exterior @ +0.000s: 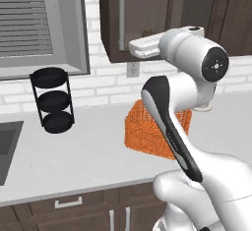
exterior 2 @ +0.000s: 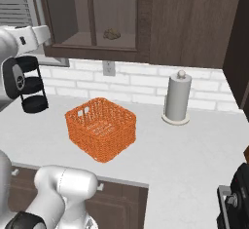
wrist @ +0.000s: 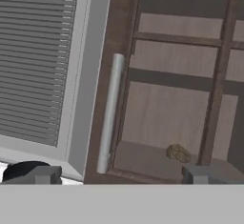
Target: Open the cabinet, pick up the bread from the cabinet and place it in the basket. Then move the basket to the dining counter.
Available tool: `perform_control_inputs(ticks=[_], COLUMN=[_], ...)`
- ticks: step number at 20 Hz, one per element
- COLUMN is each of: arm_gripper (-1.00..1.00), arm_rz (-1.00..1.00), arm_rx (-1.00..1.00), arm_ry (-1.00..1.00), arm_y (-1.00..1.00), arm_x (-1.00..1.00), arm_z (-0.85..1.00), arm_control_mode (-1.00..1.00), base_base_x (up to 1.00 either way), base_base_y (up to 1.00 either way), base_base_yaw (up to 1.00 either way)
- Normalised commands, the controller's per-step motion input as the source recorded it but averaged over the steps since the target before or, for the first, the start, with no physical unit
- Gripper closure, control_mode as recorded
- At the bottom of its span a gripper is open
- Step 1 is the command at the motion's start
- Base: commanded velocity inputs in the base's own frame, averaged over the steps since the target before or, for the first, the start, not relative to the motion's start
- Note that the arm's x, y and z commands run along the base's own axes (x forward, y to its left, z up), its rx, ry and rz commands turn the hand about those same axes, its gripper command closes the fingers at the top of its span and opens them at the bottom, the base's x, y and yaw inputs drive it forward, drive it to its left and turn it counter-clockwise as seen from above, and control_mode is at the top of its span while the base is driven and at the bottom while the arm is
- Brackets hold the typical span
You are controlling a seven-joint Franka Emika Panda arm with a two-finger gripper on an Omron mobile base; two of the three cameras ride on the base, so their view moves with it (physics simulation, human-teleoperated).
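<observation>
So the step in hand looks like getting the cabinet (exterior: 162, 18) open, door's shut right now. Going left to right in the hand view: window blind at 9 o'clock, then the handle (wrist: 110, 113) just left of centre, then the glass door with the bread (wrist: 178, 153) sitting on the shelf behind it at about 5 o'clock. The hand (wrist: 121, 174) is released, fingers spread wide and not on anything, with the handle's lower end above the gap, nearer the left finger.

My take: shift a bit toward 9 o'clock so the bar sits dead centre between the fingers, go straight in, clench mid-bar rather than at the tip, then pull along the door's arc.

Basket (exterior 2: 101, 127) waits on the tabletop (exterior 2: 194, 150) below the cabinet, near the paper towel roll (exterior 2: 177, 99) at 3 o'clock.
</observation>
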Motion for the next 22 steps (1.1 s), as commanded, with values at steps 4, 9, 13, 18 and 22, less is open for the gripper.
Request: perform_control_inputs(ticks=[4, 9, 13, 18, 22], arm_gripper=[-1.0, -1.0, -1.0, -1.0, -1.0], arm_rz=[0.0, 0.0, -0.02, -0.05, -0.04], arm_rx=[0.0, 0.0, 0.0, 0.01, 0.0], arm_ry=[0.0, 0.0, 0.0, 0.01, 0.06], arm_y=[0.1, 0.24, 0.21, 0.22, 0.23], arm_x=[0.46, 0.28, 0.33, 0.4, 0.48], arm_z=[0.0, 0.0, 0.0, 0.0, 0.0], arm_control_mode=[-1.0, -1.0, -1.0, -1.0, -1.0], base_base_x=[0.0, 0.0, 0.0, 0.0, 0.0], base_base_y=[0.0, 0.0, 0.0, 0.0, 0.0], base_base_yaw=[0.0, 0.0, 0.0, 0.0, 0.0])
